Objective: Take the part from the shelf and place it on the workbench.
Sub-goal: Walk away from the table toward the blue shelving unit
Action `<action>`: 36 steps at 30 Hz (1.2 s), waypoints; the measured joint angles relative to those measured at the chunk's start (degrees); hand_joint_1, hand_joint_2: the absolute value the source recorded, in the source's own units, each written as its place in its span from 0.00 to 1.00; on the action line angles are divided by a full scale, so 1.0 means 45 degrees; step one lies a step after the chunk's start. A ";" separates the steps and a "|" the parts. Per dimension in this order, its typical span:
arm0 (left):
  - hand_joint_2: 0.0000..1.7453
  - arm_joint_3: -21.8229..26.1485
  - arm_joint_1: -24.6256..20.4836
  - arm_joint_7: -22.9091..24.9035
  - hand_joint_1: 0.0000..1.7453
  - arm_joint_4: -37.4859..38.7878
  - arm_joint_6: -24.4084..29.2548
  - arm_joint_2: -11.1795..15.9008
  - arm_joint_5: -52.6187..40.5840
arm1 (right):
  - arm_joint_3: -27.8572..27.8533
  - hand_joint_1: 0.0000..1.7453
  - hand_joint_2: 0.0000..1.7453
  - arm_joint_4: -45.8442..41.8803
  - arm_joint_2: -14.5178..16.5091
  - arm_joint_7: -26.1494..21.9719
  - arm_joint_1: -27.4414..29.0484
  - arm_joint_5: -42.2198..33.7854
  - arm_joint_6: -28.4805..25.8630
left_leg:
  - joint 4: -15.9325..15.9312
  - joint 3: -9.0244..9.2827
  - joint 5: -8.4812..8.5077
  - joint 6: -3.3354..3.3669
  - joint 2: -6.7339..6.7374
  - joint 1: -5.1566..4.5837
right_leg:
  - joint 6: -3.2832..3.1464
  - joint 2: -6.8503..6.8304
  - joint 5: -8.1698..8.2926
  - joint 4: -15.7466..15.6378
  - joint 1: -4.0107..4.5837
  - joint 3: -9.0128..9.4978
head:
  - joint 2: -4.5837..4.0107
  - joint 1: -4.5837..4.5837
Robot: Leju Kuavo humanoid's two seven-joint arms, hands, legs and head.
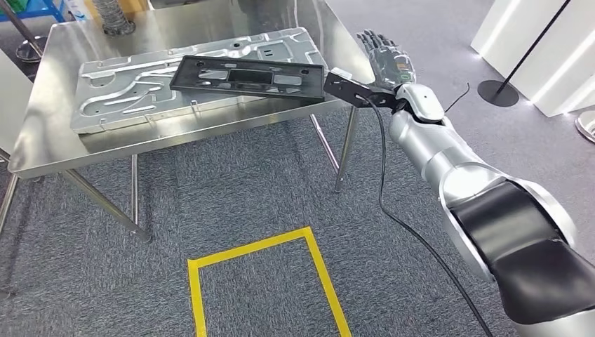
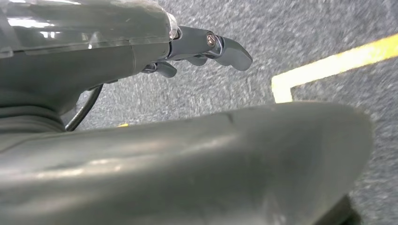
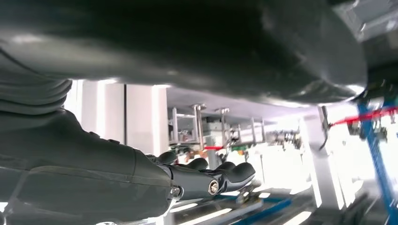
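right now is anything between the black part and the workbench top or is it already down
Nothing visible blocks it, but the black part rests on a silver stamped panel already lying on the workbench, not on bare steel. The right hand is beside its end, fingers extended.

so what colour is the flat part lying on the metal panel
Black part, clearest in the head view.

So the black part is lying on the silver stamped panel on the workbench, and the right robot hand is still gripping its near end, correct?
Not quite. The black part does lie on the silver stamped panel on the workbench, but the right robot hand is not gripping it: the head view shows it raised beside the table's right edge, fingers extended and apart, holding nothing.
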 joint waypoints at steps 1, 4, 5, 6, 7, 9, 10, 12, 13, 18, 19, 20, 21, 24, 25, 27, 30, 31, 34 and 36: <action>0.00 -0.0001 -0.0004 0.0000 0.00 0.0000 0.0022 0.0016 -0.0005 | -0.0158 0.00 0.00 -0.0055 0.0009 0.0009 0.0172 -0.0038 -0.0365 | 0.0153 -0.0110 0.0071 -0.0138 -0.0011 0.0036 | -0.0101 0.0079 -0.0211 -0.0640 -0.0039 0.0406 | 0.0000 -0.0001; 0.00 -0.0010 -0.0014 0.0038 0.00 0.0007 0.0056 0.0006 -0.0047 | -0.0988 0.00 0.00 -0.0339 0.0024 0.0084 0.1163 -0.0040 -0.2157 | 0.0282 -0.0273 0.0269 -0.0481 -0.0195 0.0302 | -0.0686 0.0110 -0.0228 -0.0970 0.0090 0.0452 | 0.0000 -0.0006; 0.00 -0.0024 -0.0017 0.0075 0.00 0.0011 0.0060 0.0004 -0.0083 | -0.1519 0.00 0.00 -0.0646 -0.0005 0.0016 0.1780 0.0234 -0.2862 | 0.0463 -0.0377 0.0062 -0.0494 -0.0366 0.0372 | -0.0832 0.0112 -0.0133 -0.0966 0.0124 0.0430 | 0.0000 -0.0007; 0.00 -0.0046 -0.0017 0.0125 0.00 0.0015 0.0068 -0.0003 -0.0120 | -0.2278 0.00 0.00 -0.1145 -0.0096 -0.0190 0.2585 0.0740 -0.3408 | 0.0927 -0.0539 -0.0351 -0.0458 -0.0586 0.0411 | -0.0964 0.0087 -0.0046 -0.0980 0.0156 0.0421 | 0.0000 -0.0007; 0.00 -0.0072 -0.0021 0.0177 0.00 0.0018 0.0076 -0.0010 -0.0157 | -0.3315 0.00 0.00 -0.1776 -0.0202 -0.0510 0.3531 0.1406 -0.3815 | 0.1710 -0.0762 -0.0930 -0.0387 -0.0800 0.0398 | -0.1064 0.0041 0.0024 -0.0986 0.0226 0.0399 | 0.0000 -0.0007; 0.00 -0.0118 -0.0016 0.0236 0.00 0.0021 0.0089 -0.0029 -0.0204 | -0.5870 0.00 0.00 -0.3077 -0.0383 -0.1187 0.5352 0.2566 -0.4127 | 0.3635 -0.1212 -0.1972 -0.0246 -0.1112 0.0322 | -0.1225 -0.0086 0.0167 -0.0969 0.0431 0.0247 | 0.0000 -0.0006; 0.00 -0.0135 -0.0012 0.0242 0.00 0.0022 0.0090 -0.0034 -0.0218 | -0.7082 0.00 0.00 -0.3613 -0.0367 -0.1395 0.6043 0.2854 -0.4140 | 0.4236 -0.1260 -0.2203 -0.0162 -0.1167 0.0259 | -0.1290 -0.0124 0.0243 -0.0949 0.0549 0.0127 | 0.0000 -0.0006; 0.00 -0.0160 -0.0019 0.0244 0.00 0.0022 0.0097 -0.0037 -0.0235 | -0.8947 0.00 0.00 -0.4558 -0.0294 -0.1751 0.6959 0.3076 -0.4156 | 0.4001 -0.0680 -0.2031 0.0132 -0.1184 0.0089 | -0.1385 -0.0148 0.0393 -0.0904 0.0755 -0.0113 | 0.0000 -0.0006; 0.00 -0.0170 -0.0041 0.0245 0.00 0.0022 0.0109 -0.0035 -0.0238 | -0.9777 0.00 0.00 -0.5023 -0.0256 -0.2141 0.7310 0.3140 -0.4166 | 0.3185 -0.0040 -0.1763 0.0354 -0.1157 -0.0043 | -0.1417 -0.0169 0.0466 -0.0893 0.0833 -0.0201 | 0.0000 -0.0006; 0.00 -0.0199 -0.0299 0.0319 0.00 0.0022 0.0229 -0.0041 -0.0282 | -1.4423 0.00 0.00 -0.7050 -0.0136 -0.5824 0.9261 0.3278 -0.4198 | 0.0246 0.1706 -0.1525 0.0873 -0.1165 -0.0458 | -0.1234 -0.0713 0.0871 -0.1039 0.0906 -0.0300 | 0.0000 -0.0007; 0.00 -0.0203 -0.0315 0.0333 0.00 0.0022 0.0239 -0.0056 -0.0285 | -1.5220 0.00 0.00 -0.7298 -0.0041 -0.6362 0.9546 0.3276 -0.4200 | 0.0043 0.1694 -0.1408 0.0877 -0.1277 -0.0418 | -0.1170 -0.0776 0.0916 -0.1080 0.0888 -0.0332 | 0.0000 -0.0006; 0.00 -0.0205 -0.0319 0.0344 0.00 0.0022 0.0248 -0.0068 -0.0288 | -1.5923 0.00 0.00 -0.7509 0.0096 -0.6738 0.9770 0.3269 -0.4199 | -0.0186 0.1659 -0.1260 0.0884 -0.1345 -0.0371 | -0.1101 -0.0747 0.0785 -0.1047 0.0881 -0.0395 | 0.0000 -0.0005; 0.00 -0.0206 -0.0323 0.0352 0.00 0.0022 0.0257 -0.0079 -0.0299 | -1.6531 0.00 0.00 -0.7700 0.0264 -0.6961 0.9966 0.3238 -0.4195 | -0.0392 0.1580 -0.1086 0.0890 -0.1376 -0.0310 | -0.1038 -0.0677 0.0396 -0.0817 0.0876 -0.0509 | 0.0000 -0.0004; 0.00 -0.0181 -0.0338 0.0356 0.00 0.0022 0.0266 -0.0111 -0.0584 | -1.8002 0.00 0.00 -0.8149 0.1016 -0.7085 1.0498 0.2690 -0.4119 | -0.0513 0.1077 -0.0589 0.0883 -0.1397 -0.0246 | -0.0848 -0.0516 -0.1432 0.1171 0.0822 -0.0971 | 0.0000 -0.0001; 0.00 -0.0156 -0.0338 0.0353 0.00 0.0022 0.0261 -0.0122 -0.0724 | -1.8342 0.00 0.00 -0.8215 0.1357 -0.7082 1.0670 0.2344 -0.4093 | -0.0481 0.0873 -0.0445 0.0844 -0.1394 -0.0233 | -0.0786 -0.0515 -0.1608 0.1853 0.0802 -0.1029 | 0.0000 -0.0001; 0.00 -0.0100 -0.0346 0.0351 0.00 0.0022 0.0257 -0.0135 -0.0898 | -1.8832 0.00 0.00 -0.8236 0.2112 -0.7090 1.1000 0.1698 -0.4100 | -0.0359 0.0408 -0.0172 0.0722 -0.1366 -0.0169 | -0.0668 -0.0510 -0.1042 0.2233 0.0751 -0.0684 | 0.0000 -0.0001; 0.00 -0.0067 -0.0401 0.0352 0.00 0.0021 0.0260 -0.0123 -0.0959 | -1.9268 0.00 0.00 -0.8196 0.3259 -0.7110 1.1327 0.0775 -0.4130 | -0.0005 -0.0280 0.0153 0.0473 -0.1337 -0.0071 | -0.0573 -0.0222 -0.0642 0.0021 0.0626 0.1124 | 0.0000 -0.0002; 0.00 -0.0062 -0.0432 0.0350 0.00 0.0021 0.0257 -0.0117 -0.0962 | -1.9329 0.00 0.00 -0.8091 0.3593 -0.7110 1.1425 0.0246 -0.4119 | 0.0088 -0.0395 0.0252 0.0386 -0.1347 -0.0056 | -0.0684 -0.0083 -0.0879 -0.0753 0.0623 0.1650 | 0.0000 -0.0002; 0.00 -0.0049 -0.0477 0.0338 0.00 0.0022 0.0226 -0.0112 -0.0953 | -1.9302 0.00 0.00 -0.7081 0.4275 -0.7090 1.1846 -0.1690 -0.3881 | 0.0074 -0.0497 0.0627 0.0119 -0.1482 0.0020 | -0.1218 -0.0055 -0.1060 -0.1415 0.0728 0.1980 | 0.0000 -0.0005; 0.00 -0.0022 -0.0453 0.0329 0.00 0.0022 0.0205 -0.0109 -0.0936 | -1.9147 0.00 0.00 -0.6175 0.4404 -0.7001 1.2076 -0.2369 -0.3524 | 0.0319 -0.0744 0.0237 0.0019 -0.1541 0.0074 | -0.1479 -0.0211 -0.0744 -0.1411 0.0759 0.1687 | 0.0000 -0.0005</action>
